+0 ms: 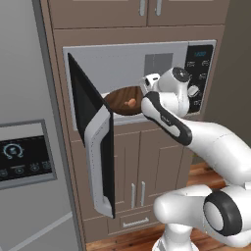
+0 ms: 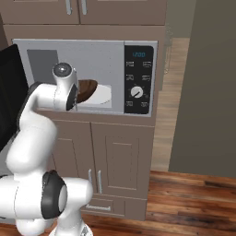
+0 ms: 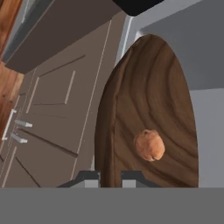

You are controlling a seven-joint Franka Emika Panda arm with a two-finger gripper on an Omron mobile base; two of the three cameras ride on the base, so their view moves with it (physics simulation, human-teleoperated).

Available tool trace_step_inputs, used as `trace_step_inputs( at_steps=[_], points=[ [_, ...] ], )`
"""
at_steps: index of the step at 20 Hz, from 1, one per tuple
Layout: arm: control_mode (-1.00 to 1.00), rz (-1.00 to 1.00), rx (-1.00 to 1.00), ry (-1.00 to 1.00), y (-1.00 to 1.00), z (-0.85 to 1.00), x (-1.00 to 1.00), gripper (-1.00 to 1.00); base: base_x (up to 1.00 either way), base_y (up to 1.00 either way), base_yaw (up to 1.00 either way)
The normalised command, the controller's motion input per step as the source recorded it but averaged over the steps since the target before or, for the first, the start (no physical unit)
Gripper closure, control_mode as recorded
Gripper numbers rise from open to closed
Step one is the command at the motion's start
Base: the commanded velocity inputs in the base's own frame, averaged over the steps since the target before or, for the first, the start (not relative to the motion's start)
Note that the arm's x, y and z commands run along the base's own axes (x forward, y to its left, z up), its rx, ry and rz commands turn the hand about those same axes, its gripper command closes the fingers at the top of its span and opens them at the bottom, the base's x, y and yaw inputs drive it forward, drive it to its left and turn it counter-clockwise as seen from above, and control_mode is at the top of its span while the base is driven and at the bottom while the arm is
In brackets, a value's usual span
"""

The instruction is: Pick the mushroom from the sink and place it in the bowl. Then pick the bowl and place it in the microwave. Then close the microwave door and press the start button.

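Gripper point(image 3: 109, 178): pinching the rim of the bowl point(image 3: 148, 113), one finger tip on each side of the near edge in the hand view.
Bowl: dark brown, wood-grained, inside the mouth of the microwave point(image 1: 125, 59), seen tilted in the hand view; from the left base view sits point(image 1: 122, 100) just inside the front opening, near the lower edge of the cavity.
Mushroom point(image 3: 149, 145): small orange-tan lump resting in the bowl, also visible from the left point(image 1: 130, 102).
Microwave door point(image 1: 93, 137): swung wide open to the left, its edge toward the camera, silver frame and handle side facing the fridge.
Cavity room: pale floor open to the right of the bowl point(image 2: 86, 90) in the right base view, grey back wall clear above it.
Control panel point(image 2: 138, 79): black, right of the cavity, round dial below the lit display.
Below: brown cabinet doors point(image 2: 99, 152) with bar handles.
Left side: grey fridge point(image 1: 24, 147) close beside the open door.
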Motion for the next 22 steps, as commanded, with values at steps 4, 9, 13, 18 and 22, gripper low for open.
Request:
trace_step_inputs(
  at_steps=[4,9,13,18,22],
  points=[
    [-1.00,0.00,0.00,0.06,0.11,-0.04,0.37,1.00,0.00,0.00,0.00],
    [-1.00,0.00,0.00,0.02,0.01,-0.04,0.28,1.00,0.00,0.00,0.00],
    [-1.00,-0.01,0.00,0.00,0.10,-0.14,0.34,1.00,0.00,0.00,0.00],
    [-1.00,-0.05,0.00,0.00,0.05,-0.33,0.52,1.00,0.00,0.00,0.00],
    [-1.00,-0.05,0.00,0.01,0.00,-0.29,0.57,1.00,0.00,0.00,0.00]
  ],
)
